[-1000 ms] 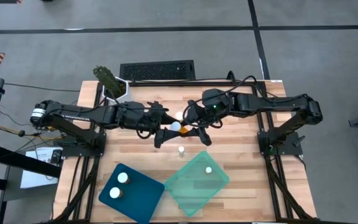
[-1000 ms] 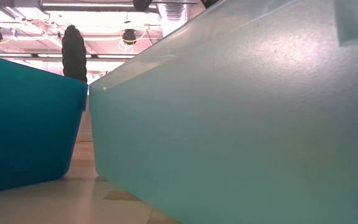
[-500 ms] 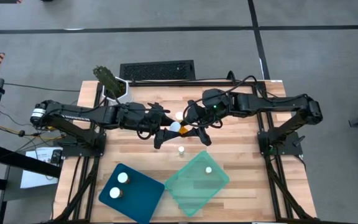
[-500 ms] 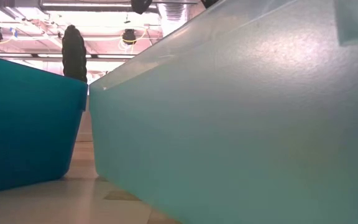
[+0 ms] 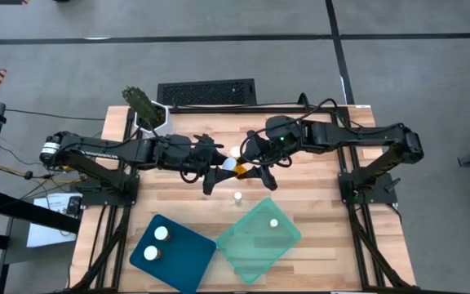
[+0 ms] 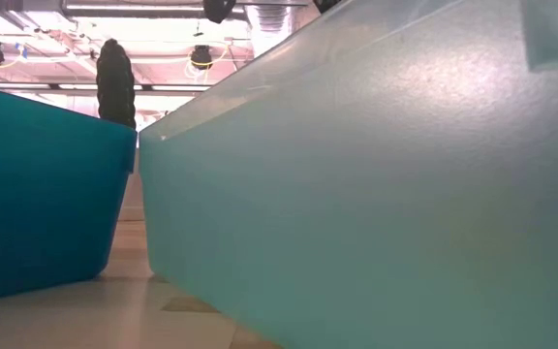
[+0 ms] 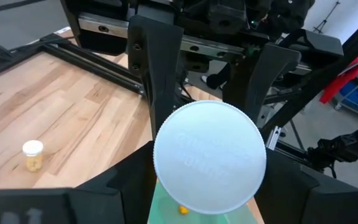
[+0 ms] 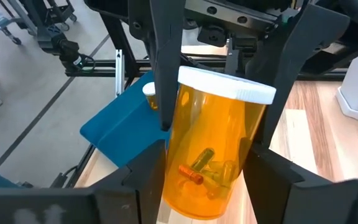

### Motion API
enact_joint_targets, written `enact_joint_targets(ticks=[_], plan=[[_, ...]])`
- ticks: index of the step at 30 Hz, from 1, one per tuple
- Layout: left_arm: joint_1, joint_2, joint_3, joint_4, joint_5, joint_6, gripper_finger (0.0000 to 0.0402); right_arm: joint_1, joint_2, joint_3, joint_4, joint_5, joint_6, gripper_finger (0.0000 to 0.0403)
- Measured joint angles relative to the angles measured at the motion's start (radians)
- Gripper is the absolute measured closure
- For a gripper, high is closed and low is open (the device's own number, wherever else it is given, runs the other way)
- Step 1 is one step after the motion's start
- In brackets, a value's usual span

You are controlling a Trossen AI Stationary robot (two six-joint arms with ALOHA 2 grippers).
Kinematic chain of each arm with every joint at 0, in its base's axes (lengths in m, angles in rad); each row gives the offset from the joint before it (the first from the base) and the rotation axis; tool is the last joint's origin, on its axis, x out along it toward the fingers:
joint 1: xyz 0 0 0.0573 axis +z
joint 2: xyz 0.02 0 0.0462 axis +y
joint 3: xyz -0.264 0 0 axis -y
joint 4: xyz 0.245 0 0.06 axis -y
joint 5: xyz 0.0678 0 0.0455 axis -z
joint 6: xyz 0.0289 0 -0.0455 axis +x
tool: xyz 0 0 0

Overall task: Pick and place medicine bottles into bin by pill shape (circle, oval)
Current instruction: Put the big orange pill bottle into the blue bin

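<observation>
both arms meet over the middle of the wooden surface. right pincer is clamped on a medicine bottle, amber with white cap, oval capsules visible inside, fingers on both sides of it. left pincer is at the same bottle from the other side, fingers flanking the white cap; contact with the cap can't be judged, gap is medium. another small bottle stands on the surface just below the pincers. teal bin holds one bottle; blue bin holds two. white pot with plant sits at the surface's far left corner.
</observation>
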Motion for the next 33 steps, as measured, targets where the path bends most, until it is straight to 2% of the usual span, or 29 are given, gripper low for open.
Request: enact_joint_targets(ticks=[18,29,33], plan=[[0.001,0.0,0.0,0.002,0.001,-0.005,0.0187,-0.007,0.0,0.0,-0.02,-0.003,-0.037,0.0158],[0.001,0.0,-0.001,-0.02,0.001,0.002,0.0188,-0.021,0.0,0.0,-0.055,-0.004,-0.036,0.0108],[0.001,0.0,-0.001,-0.023,0.001,0.01,0.0188,-0.021,0.0,0.0,-0.056,-0.004,-0.036,0.0106]])
